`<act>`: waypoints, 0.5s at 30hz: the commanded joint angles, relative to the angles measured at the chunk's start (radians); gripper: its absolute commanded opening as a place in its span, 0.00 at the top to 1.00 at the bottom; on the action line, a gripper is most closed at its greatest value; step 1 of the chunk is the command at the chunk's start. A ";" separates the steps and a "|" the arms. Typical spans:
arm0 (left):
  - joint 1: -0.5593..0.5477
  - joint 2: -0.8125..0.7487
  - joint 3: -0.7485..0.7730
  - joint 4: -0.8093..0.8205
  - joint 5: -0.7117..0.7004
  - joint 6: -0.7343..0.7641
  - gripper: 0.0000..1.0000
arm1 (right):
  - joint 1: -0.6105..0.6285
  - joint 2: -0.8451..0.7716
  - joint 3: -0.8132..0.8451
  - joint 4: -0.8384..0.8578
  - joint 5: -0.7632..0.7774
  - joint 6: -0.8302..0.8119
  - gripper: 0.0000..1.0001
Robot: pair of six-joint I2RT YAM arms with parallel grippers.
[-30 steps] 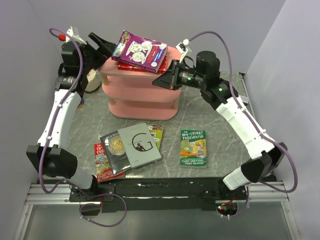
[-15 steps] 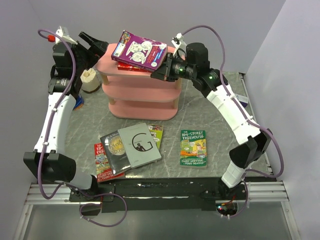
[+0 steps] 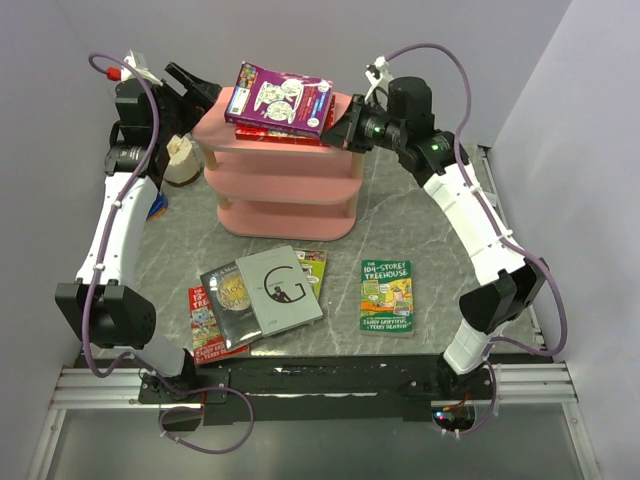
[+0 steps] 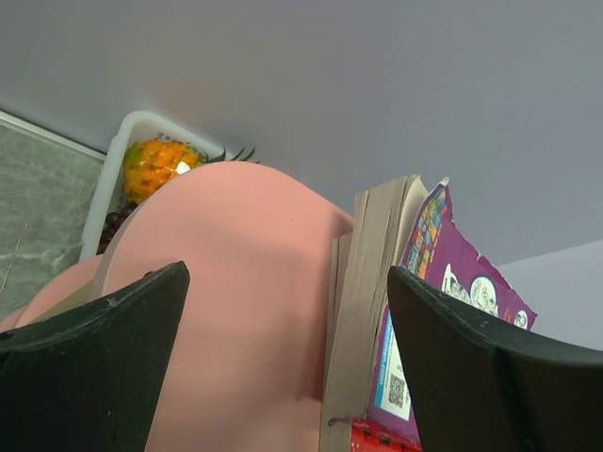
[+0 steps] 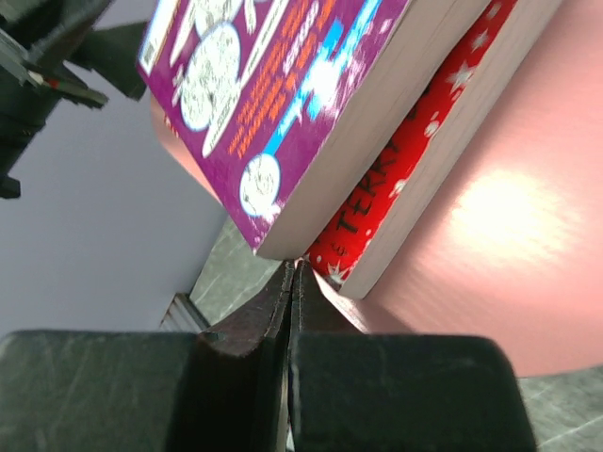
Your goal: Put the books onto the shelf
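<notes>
At the far left, the left gripper (image 3: 197, 85) hangs empty, jaws spread wide, just beside the top board of the shelf (image 3: 285, 190), probably as a stop for the stack. On that board the purple book (image 3: 282, 98) lies on the red book (image 5: 415, 179). At their right corner the right gripper (image 5: 292, 275), pinched shut on nothing, makes a blunt pusher, seemingly to square them. Nearer, the grey book (image 3: 280, 288) and green book (image 3: 387, 294) wait on the table (image 3: 430, 230).

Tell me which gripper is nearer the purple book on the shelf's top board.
Right. The right gripper, jaws shut, sits at the purple book's right corner, seemingly touching it. The left gripper, jaws open, faces the opposite edge across a bare strip of shelf.
</notes>
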 commanded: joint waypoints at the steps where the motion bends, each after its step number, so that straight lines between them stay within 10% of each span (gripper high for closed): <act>1: 0.003 0.025 0.048 -0.016 0.031 -0.001 0.08 | -0.022 0.016 0.070 0.005 0.034 -0.003 1.00; 15: 0.003 0.031 0.063 -0.091 0.043 0.007 0.29 | -0.030 0.000 0.135 -0.038 0.109 -0.027 1.00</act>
